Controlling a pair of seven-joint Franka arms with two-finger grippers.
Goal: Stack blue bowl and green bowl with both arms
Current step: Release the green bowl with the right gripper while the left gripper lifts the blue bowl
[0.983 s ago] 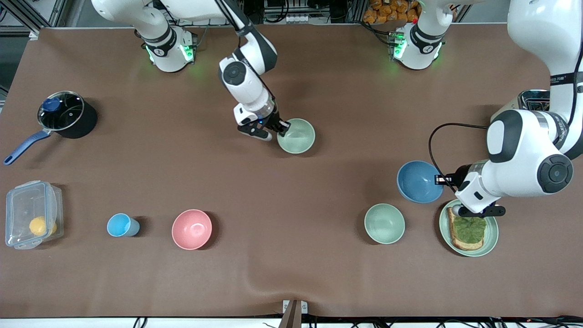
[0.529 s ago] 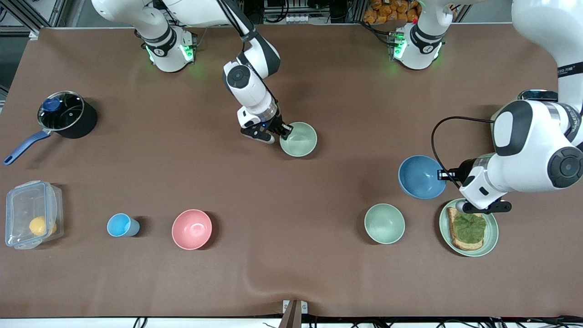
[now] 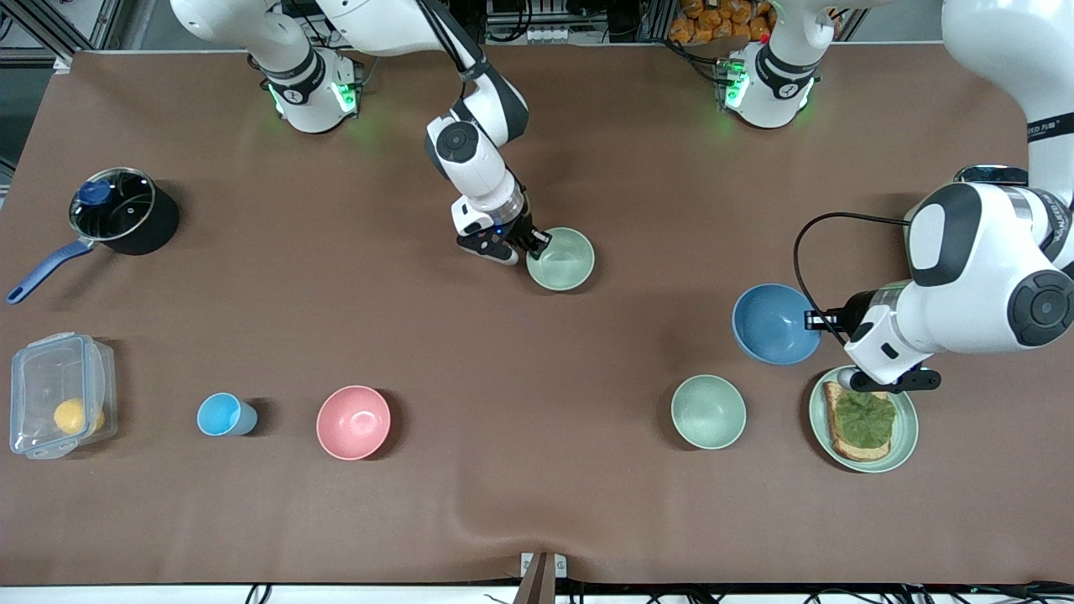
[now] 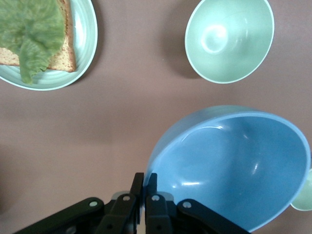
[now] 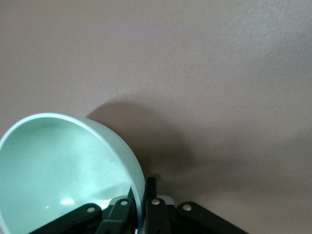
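Blue bowl [image 3: 774, 324] hangs clear of the table, rim pinched in the left gripper [image 3: 818, 320], whose fingertips sit in plain view. Right gripper [image 3: 539, 242] clamps the green bowl [image 3: 560, 259] rim; the bowl is cut off in the right wrist view.

You've got a wide bare stretch of brown table [image 3: 520, 436] through the frame's middle, between the two carried bowls. The lower right is tight: the second green bowl [image 3: 708, 411] and the toast plate [image 3: 906, 436] sit just under the left gripper [image 3: 815, 320] and its blue bowl [image 3: 772, 324]. The pink bowl [image 3: 353, 422], cup [image 3: 221, 414], pot [image 3: 124, 211] and plastic box [image 3: 59, 394] crowd the frame's left side.
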